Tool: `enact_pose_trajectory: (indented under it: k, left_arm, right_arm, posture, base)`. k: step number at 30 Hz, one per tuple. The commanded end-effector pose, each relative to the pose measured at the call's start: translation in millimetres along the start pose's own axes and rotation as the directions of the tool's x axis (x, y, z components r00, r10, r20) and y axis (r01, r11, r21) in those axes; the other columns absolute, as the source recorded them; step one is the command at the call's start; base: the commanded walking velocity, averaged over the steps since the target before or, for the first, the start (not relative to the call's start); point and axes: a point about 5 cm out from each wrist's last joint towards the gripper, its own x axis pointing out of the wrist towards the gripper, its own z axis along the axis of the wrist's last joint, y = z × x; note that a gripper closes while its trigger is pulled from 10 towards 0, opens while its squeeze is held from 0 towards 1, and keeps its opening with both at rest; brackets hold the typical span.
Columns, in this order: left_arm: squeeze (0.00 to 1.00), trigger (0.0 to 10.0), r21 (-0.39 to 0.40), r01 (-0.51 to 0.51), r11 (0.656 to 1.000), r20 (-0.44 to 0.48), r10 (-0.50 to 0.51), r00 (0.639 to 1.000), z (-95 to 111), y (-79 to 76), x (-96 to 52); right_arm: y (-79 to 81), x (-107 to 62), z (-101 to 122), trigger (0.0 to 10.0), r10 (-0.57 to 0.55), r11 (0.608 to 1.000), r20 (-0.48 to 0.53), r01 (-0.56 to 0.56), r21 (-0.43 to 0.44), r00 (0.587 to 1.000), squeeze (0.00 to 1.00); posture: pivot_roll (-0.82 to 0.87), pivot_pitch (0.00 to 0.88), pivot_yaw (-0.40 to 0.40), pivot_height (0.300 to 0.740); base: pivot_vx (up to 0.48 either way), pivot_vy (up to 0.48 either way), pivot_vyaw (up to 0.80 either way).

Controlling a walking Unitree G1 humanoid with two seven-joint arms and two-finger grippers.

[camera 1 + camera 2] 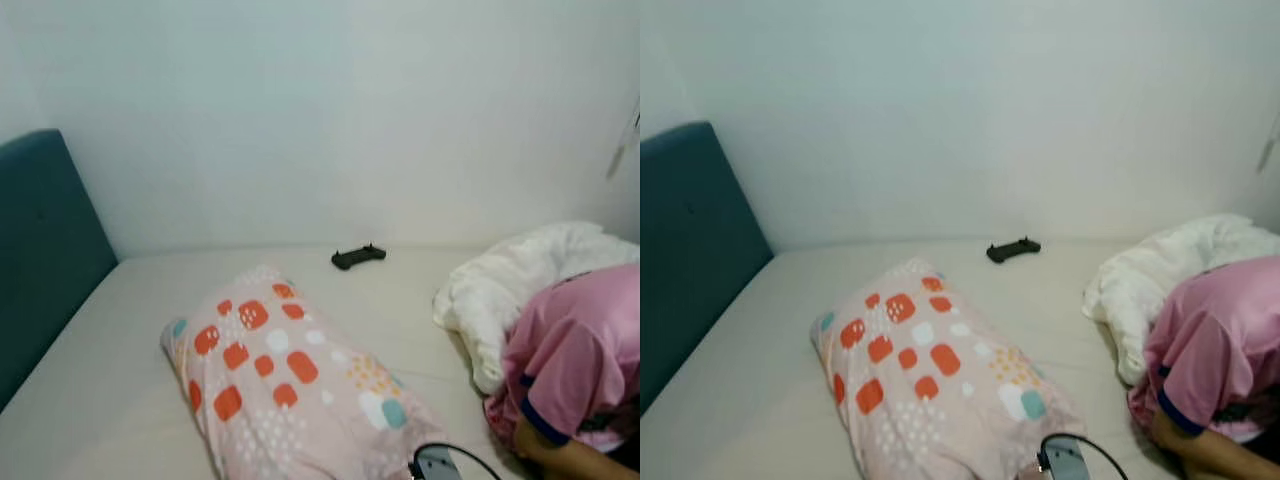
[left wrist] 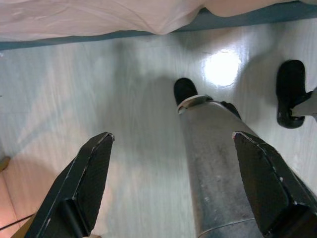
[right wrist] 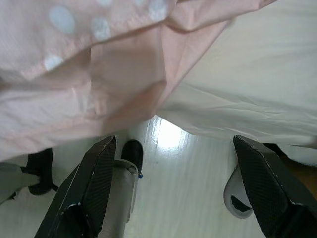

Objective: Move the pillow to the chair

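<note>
A long pale pink pillow (image 1: 290, 385) printed with orange, white and teal rounded squares is lying diagonally across the cream-sheeted bed (image 1: 120, 370), its near end reaching toward the bed's front edge. Behind it, near the white wall (image 1: 330, 110), a small black controller-shaped object (image 1: 358, 257) is resting on the sheet. A teal upholstered headboard (image 1: 45, 250) is standing along the bed's left side. To the pillow's right, a rumpled white blanket (image 1: 520, 280) is sitting in a heap, and a person in a pink shirt with dark blue sleeve trim (image 1: 575, 365) is bending over just beside it.

The right gripper (image 3: 173, 191) is hanging above the bed's front edge with its jaws spread wide apart, empty, the pink pillow fabric (image 3: 89, 64) and white sheet below and ahead of it, glossy pale floor (image 3: 183, 198) beneath. The left gripper (image 2: 173, 183) is pointing down at the same floor beside the robot's silver leg (image 2: 218, 168), jaws likewise wide apart and holding nothing.
</note>
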Motion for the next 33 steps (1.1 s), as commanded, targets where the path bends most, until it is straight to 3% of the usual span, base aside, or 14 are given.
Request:
enact_pose_trajectory:
  k: [1,12,20,33]
  left_arm:
    - [0.0,10.0,0.003,-0.011,1.0,-0.014,0.011,1.0,-4,5.4,-0.6]
    - [0.0,10.0,-0.023,0.022,0.999,0.03,-0.021,0.999,3,1.6,-0.1]
    - [0.0,10.0,-0.013,0.026,1.0,0.04,-0.025,0.999,5,0.0,0.1]
    - [0.0,10.0,0.009,0.031,0.999,0.047,-0.032,0.998,5,-3.2,0.0]
  right_arm:
    - [4.8,1.2,9,10.0,0.008,0.998,0.032,-0.01,0.058,0.999,0.0]
    - [1.5,3.6,43,10.0,0.025,0.957,0.107,-0.054,0.286,0.994,0.0]
    - [7.4,2.7,77,10.0,0.097,0.934,0.223,-0.167,0.317,0.97,0.0]
    - [12.3,2.3,80,10.0,0.147,0.896,0.251,-0.236,0.375,0.957,0.0]
  posture:
    - [-0.07,0.0,-0.002,0.74]
    - [-0.07,0.002,0.002,0.72]
    - [-0.07,0.004,0.0,0.69]
    - [-0.07,0.012,-0.009,0.65]
  base:
    - [0.0,0.0,0.0]
    - [0.0,0.0,0.0]
    - [0.0,0.0,0.0]
    - [0.0,0.0,0.0]
